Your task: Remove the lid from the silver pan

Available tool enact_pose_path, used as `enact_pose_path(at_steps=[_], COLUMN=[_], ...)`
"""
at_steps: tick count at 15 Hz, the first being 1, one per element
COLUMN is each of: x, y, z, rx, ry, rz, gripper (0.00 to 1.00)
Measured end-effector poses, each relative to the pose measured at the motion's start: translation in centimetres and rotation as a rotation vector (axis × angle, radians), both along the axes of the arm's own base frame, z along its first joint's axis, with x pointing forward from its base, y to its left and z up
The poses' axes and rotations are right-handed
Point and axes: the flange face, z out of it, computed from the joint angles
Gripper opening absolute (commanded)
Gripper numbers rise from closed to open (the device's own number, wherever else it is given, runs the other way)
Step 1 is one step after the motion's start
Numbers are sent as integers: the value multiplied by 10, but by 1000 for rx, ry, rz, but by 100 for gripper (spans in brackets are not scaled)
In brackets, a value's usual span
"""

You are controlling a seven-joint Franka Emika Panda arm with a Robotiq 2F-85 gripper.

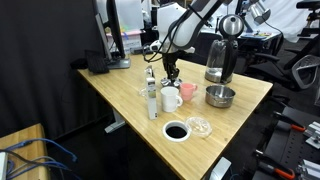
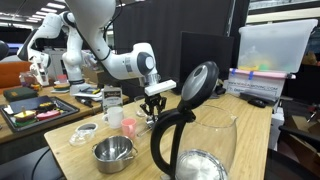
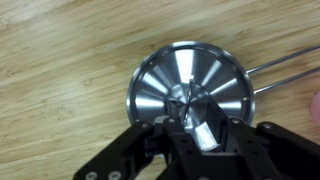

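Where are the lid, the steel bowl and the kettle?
lid (image 3: 158, 82): wrist view, shiny top beside its knob.
steel bowl (image 1: 220, 101): in an exterior view, outer wall.
kettle (image 1: 221, 58): in an exterior view, glass body.

A kettle (image 1: 220, 55) is standing on a wooden table (image 1: 110, 80), a steel bowl (image 1: 220, 96) sitting just beside it; a white mug (image 1: 170, 99) and pink cup (image 1: 187, 92) are resting side by side, near what is possibly a clear glass disc (image 1: 199, 125).
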Motion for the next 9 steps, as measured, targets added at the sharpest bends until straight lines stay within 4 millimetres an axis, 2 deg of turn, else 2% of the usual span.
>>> enact_pose_path(at_steps=[3, 6, 9], x=[-1, -2, -2], y=[0, 1, 1], z=[-2, -8, -8], rx=[-1, -2, -4], ry=[5, 15, 18], rz=[3, 9, 21], gripper=[0, 3, 2])
